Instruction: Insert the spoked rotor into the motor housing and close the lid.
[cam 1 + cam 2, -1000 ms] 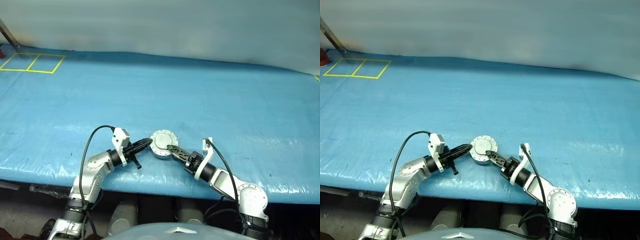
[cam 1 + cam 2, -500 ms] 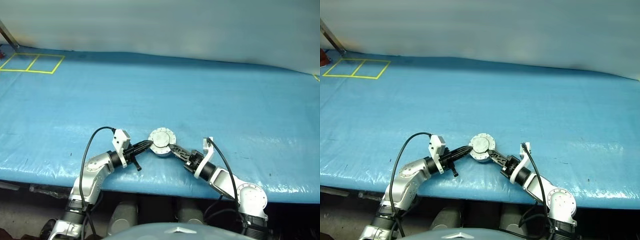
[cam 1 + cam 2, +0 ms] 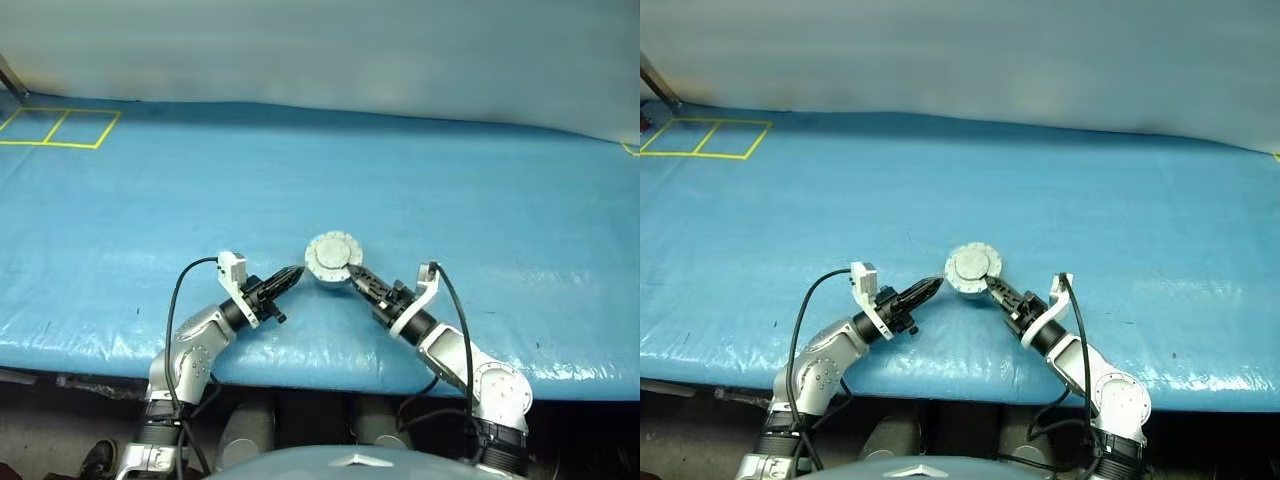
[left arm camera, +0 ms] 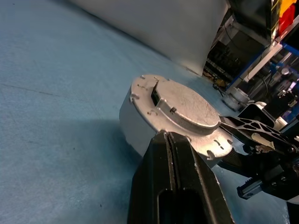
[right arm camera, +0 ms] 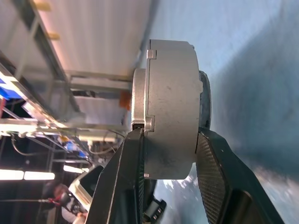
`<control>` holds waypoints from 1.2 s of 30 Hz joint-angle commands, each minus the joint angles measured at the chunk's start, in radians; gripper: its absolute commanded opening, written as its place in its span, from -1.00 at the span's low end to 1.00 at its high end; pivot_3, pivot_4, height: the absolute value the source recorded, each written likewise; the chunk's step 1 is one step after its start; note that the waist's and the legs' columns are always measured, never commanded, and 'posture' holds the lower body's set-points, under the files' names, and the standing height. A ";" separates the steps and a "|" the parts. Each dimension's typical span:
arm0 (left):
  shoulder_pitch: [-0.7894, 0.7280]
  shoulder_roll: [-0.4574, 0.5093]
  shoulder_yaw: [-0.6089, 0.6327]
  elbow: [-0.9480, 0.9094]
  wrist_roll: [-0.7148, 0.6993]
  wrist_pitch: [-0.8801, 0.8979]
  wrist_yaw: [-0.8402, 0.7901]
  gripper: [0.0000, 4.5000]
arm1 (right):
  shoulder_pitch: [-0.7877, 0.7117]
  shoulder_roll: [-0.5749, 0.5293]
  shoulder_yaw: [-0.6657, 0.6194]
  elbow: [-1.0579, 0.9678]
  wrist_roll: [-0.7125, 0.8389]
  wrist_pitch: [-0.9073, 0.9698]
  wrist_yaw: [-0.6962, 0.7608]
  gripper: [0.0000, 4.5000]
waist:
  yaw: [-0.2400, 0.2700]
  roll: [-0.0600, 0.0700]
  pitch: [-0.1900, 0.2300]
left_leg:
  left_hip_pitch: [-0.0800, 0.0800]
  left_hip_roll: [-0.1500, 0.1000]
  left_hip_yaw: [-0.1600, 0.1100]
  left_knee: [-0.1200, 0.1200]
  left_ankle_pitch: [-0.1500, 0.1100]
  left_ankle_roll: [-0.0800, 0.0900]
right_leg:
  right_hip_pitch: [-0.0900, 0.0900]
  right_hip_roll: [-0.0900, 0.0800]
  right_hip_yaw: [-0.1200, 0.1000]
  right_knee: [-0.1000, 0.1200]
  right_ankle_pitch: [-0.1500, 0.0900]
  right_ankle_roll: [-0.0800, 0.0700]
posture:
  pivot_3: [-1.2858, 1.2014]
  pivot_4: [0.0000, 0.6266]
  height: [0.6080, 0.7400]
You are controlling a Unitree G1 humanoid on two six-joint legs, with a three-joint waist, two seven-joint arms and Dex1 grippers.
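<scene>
A round silver motor housing is near the front of the blue table, and its flat notched lid sits on top, closing it. The spoked rotor is hidden. My right gripper comes in from the right and is shut on the unit, one finger on the lid side and the other finger on the underside. My left gripper is shut with nothing in it. Its tip points at the unit's left rim from close by, and I cannot tell whether it touches.
The table is covered by a blue tarp. Yellow tape squares mark its far left corner. A pale wall runs along the back. The table's front edge lies just behind both wrists.
The closed unit has moved up and away from the table's front edge in my right gripper. My left gripper has rolled and its tip now rests beside the rim instead of over it.
</scene>
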 commanded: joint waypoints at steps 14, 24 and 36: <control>-0.013 -0.154 0.124 -0.079 -0.457 0.295 0.104 1.00 | -0.086 -0.063 0.086 -0.122 0.224 -0.122 -0.005 -0.48 | -0.006 0.000 0.000 | 0.000 0.000 0.000 0.000 0.000 0.000 | 0.001 0.001 0.001 0.000 0.000 0.000 | 0.03 -0.52 1.00; -0.049 -0.183 0.115 -0.024 -0.478 0.321 0.103 1.00 | -0.025 -0.093 0.217 -0.152 0.184 -0.102 0.026 -0.48 | -0.005 0.000 0.000 | 0.000 0.000 0.000 0.001 0.000 0.000 | 0.001 0.001 0.001 0.000 0.000 0.000 | 0.03 -0.52 1.00; -0.070 -0.219 0.110 0.014 -0.420 0.259 0.105 0.60 | -0.011 -0.138 0.263 -0.167 0.168 -0.126 0.042 -0.48 | -0.003 0.000 0.001 | 0.000 0.000 0.000 0.002 0.000 0.000 | 0.001 0.001 0.001 0.000 0.000 0.000 | 0.03 -0.52 1.00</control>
